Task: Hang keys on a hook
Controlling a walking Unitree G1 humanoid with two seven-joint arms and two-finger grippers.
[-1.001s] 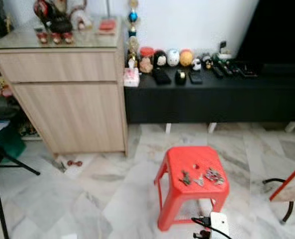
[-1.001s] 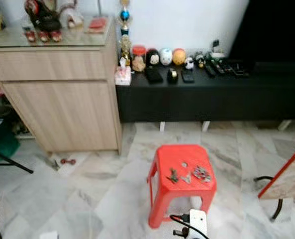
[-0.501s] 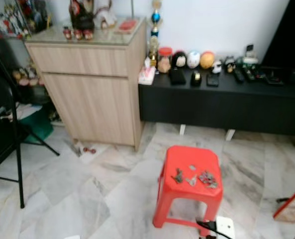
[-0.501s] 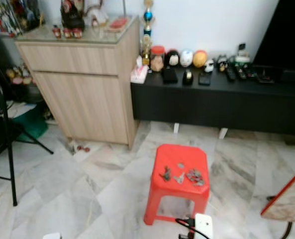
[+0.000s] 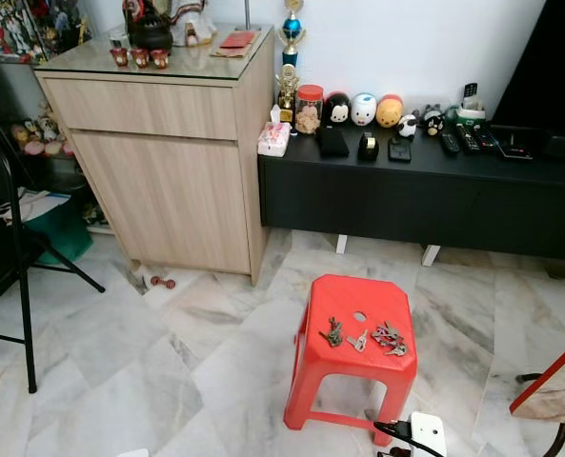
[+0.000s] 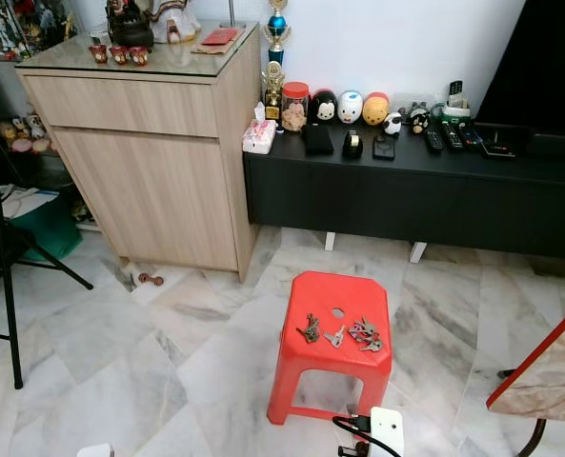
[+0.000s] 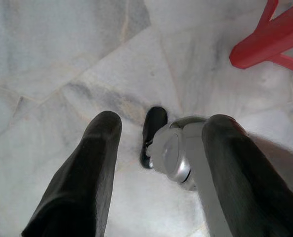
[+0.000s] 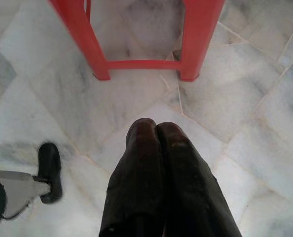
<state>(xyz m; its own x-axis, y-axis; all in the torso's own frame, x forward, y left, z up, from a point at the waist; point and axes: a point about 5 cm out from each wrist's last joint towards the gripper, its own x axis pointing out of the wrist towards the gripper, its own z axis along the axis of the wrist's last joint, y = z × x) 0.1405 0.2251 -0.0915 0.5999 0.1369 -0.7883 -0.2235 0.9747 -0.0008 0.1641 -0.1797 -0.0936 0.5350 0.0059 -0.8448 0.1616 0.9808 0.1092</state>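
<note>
Ahead, keys [image 5: 363, 337] on red stool [image 5: 353, 357], wooden cabinet [image 5: 163, 152] beyond, left jaws apart, right jaws together

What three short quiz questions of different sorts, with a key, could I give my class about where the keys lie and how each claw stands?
1. True or false: the keys already hang on a hook.
2. Multiple choice: the keys lie on (A) the black low cabinet, (B) the red stool, (C) the wooden cabinet.
3. Fill the gap: the left claw has its fingers apart, while the right claw has its fingers pressed ____.

Key
1. False: they lie loose in small clusters on the stool's seat.
2. B
3. together; it holds nothing and points at the marble floor near the stool's legs.
</note>
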